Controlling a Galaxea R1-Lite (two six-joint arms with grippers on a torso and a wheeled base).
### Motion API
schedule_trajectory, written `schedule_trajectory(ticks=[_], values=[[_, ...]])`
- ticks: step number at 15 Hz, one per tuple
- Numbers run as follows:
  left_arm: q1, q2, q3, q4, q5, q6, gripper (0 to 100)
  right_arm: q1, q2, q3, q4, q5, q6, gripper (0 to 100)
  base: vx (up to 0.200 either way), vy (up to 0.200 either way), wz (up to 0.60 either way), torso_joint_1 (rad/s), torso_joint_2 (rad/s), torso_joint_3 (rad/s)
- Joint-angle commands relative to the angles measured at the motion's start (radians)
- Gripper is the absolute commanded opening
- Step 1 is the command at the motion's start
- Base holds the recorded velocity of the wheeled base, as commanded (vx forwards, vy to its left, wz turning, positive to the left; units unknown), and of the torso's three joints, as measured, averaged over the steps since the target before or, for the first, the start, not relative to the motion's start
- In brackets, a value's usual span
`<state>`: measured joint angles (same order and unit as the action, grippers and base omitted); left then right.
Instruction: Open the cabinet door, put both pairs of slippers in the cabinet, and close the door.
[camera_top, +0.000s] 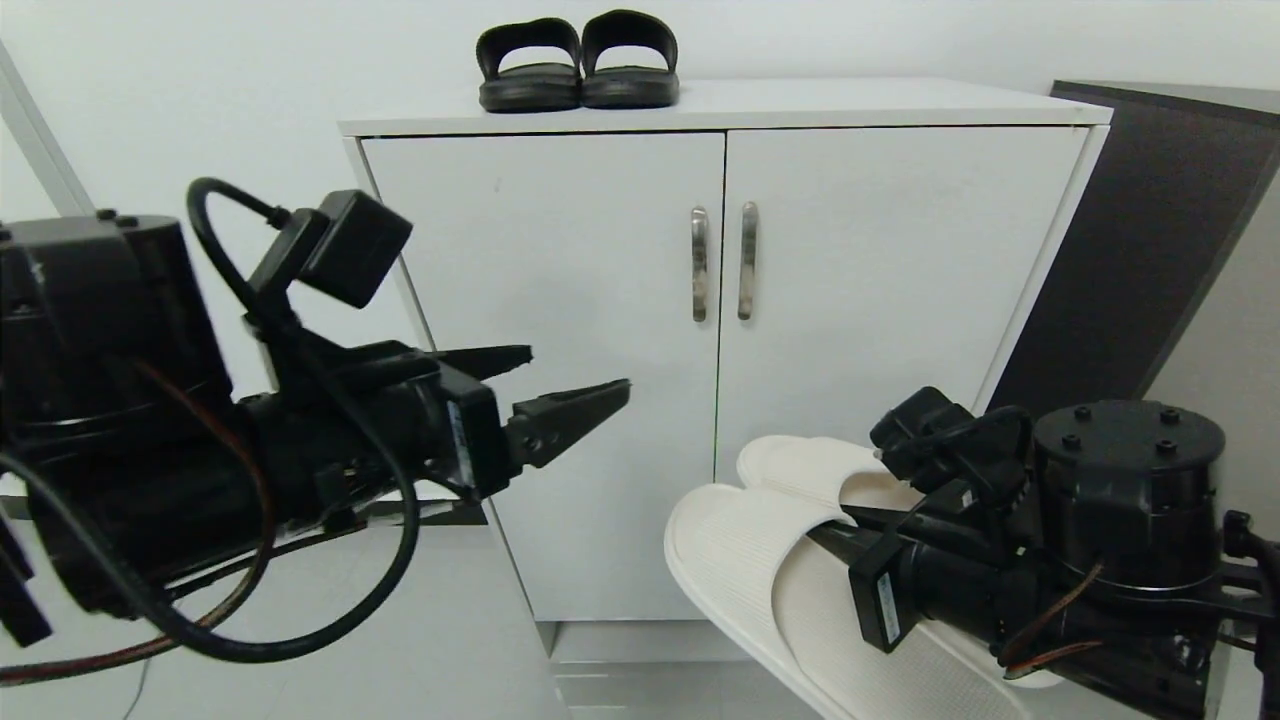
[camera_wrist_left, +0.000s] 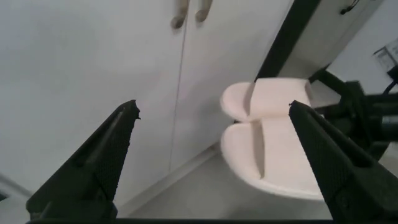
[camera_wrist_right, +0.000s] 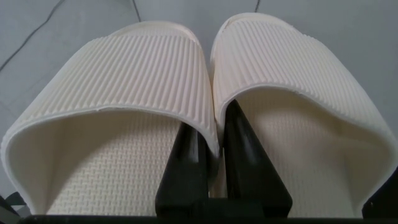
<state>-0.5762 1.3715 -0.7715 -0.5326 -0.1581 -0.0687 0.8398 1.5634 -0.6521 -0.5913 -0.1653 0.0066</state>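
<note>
My right gripper (camera_top: 835, 528) clamps the white slippers (camera_top: 735, 560); my left gripper (camera_top: 579, 366) gapes before the shut cabinet (camera_top: 560, 250), black slippers (camera_top: 578, 62) on its top, left of centre.

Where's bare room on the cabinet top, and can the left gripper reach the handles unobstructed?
The cabinet top is bare from the black slippers to its right edge; less to their left. Nothing stands between the open left gripper and the handles. Low right is crowded: right gripper holding the white slippers.
</note>
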Motion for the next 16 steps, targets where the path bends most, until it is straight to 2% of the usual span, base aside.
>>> schedule_trajectory(ticks=[1,3,4,6,8,11,13,15,16], values=[[-0.048,0.121,-0.097,-0.003,-0.005,-0.043,100,0.001,-0.002,0.002,0.001,0.001,0.000,0,0.000,0.000,0.00,0.000,0.00,0.000],[-0.050,0.170,-0.155,-0.027,-0.034,-0.083,100,0.001,-0.002,0.002,0.001,0.001,0.000,0,0.000,0.000,0.00,0.000,0.00,0.000],[-0.051,0.215,-0.186,-0.087,-0.075,-0.115,100,0.001,0.000,0.002,0.001,0.003,0.000,0,0.000,0.000,0.00,0.000,0.00,0.000],[-0.063,0.261,-0.196,-0.158,-0.123,-0.117,100,0.001,-0.002,0.005,-0.001,0.003,0.001,0,0.000,0.000,0.00,0.000,0.00,0.000],[-0.071,0.297,-0.241,-0.135,-0.136,-0.117,100,-0.001,-0.005,0.012,-0.007,0.004,0.003,0,0.000,0.000,0.00,0.000,0.00,0.000],[-0.070,0.374,-0.345,-0.127,-0.233,-0.131,100,-0.007,0.001,0.022,-0.007,0.007,0.007,0,0.000,0.000,0.00,0.000,0.00,0.000],[-0.070,0.417,-0.430,-0.095,-0.273,-0.168,100,-0.010,0.004,0.026,-0.007,0.009,0.009,0,0.000,0.000,0.00,0.000,0.00,0.000],[-0.054,0.455,-0.511,-0.058,-0.340,-0.223,100,-0.013,0.004,0.028,-0.007,0.009,0.009,0,0.000,0.000,0.00,0.000,0.00,0.000],[-0.042,0.469,-0.548,-0.027,-0.356,-0.237,100,-0.015,0.004,0.026,-0.007,0.009,0.009,0,0.000,0.000,0.00,0.000,0.00,0.000]])
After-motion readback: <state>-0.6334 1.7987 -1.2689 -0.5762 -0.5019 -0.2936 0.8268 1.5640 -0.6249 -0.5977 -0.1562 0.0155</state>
